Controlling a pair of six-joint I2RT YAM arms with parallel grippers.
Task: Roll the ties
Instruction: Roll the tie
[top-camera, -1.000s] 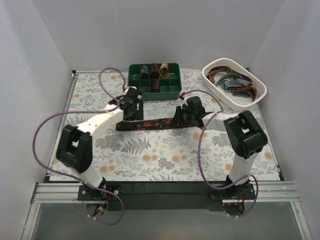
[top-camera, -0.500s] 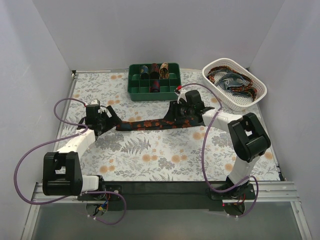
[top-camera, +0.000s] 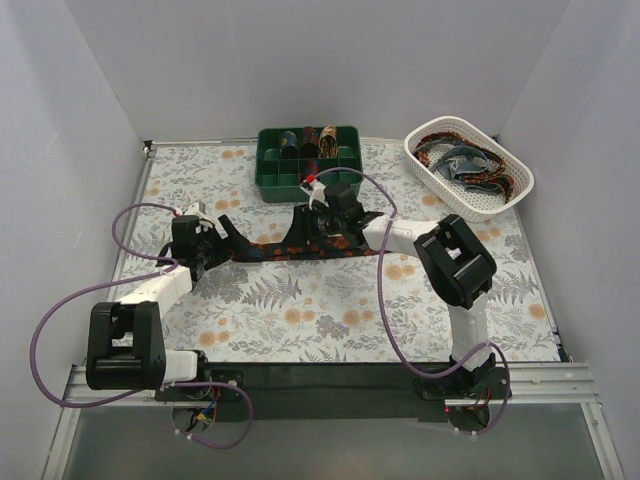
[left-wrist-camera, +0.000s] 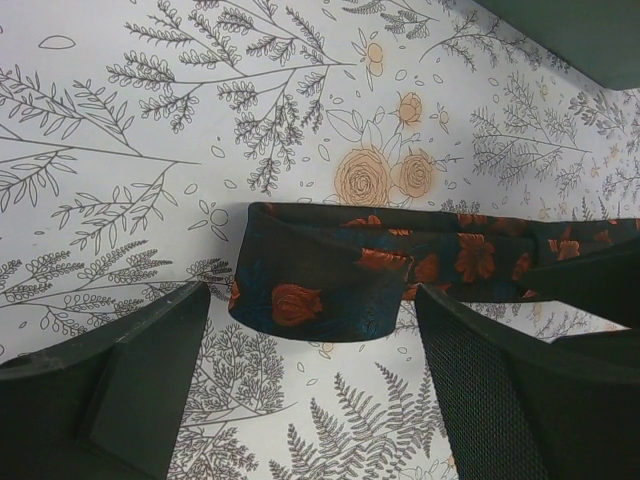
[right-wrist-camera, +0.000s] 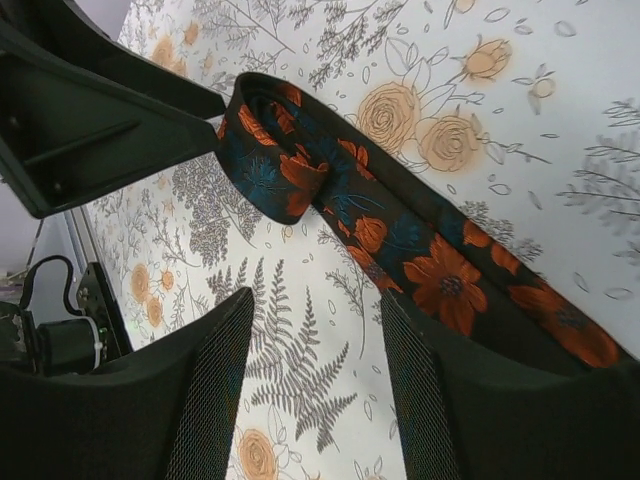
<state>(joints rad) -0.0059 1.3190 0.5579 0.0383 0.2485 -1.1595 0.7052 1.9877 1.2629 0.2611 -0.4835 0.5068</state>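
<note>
A dark tie with orange-red flowers (top-camera: 262, 249) lies flat across the mat, running left to right. Its left end is folded over into a short loop (left-wrist-camera: 320, 285), also seen in the right wrist view (right-wrist-camera: 285, 165). My left gripper (top-camera: 228, 243) is open just left of that folded end, one finger on each side (left-wrist-camera: 312, 300), holding nothing. My right gripper (top-camera: 300, 232) is open over the tie a little to the right (right-wrist-camera: 318, 300), with one finger (right-wrist-camera: 450, 400) over the tie's edge. The left gripper's fingers (right-wrist-camera: 90, 110) show at the upper left of the right wrist view.
A green divided tray (top-camera: 308, 190) stands at the back centre with rolled ties (top-camera: 310, 140) in some cells. A white basket (top-camera: 470, 208) at the back right holds loose ties (top-camera: 465, 160). Purple cables loop around both arms.
My left arm swung out to the left and came down beside the tie's left end. My right gripper moved left along the tie toward the folded end.
</note>
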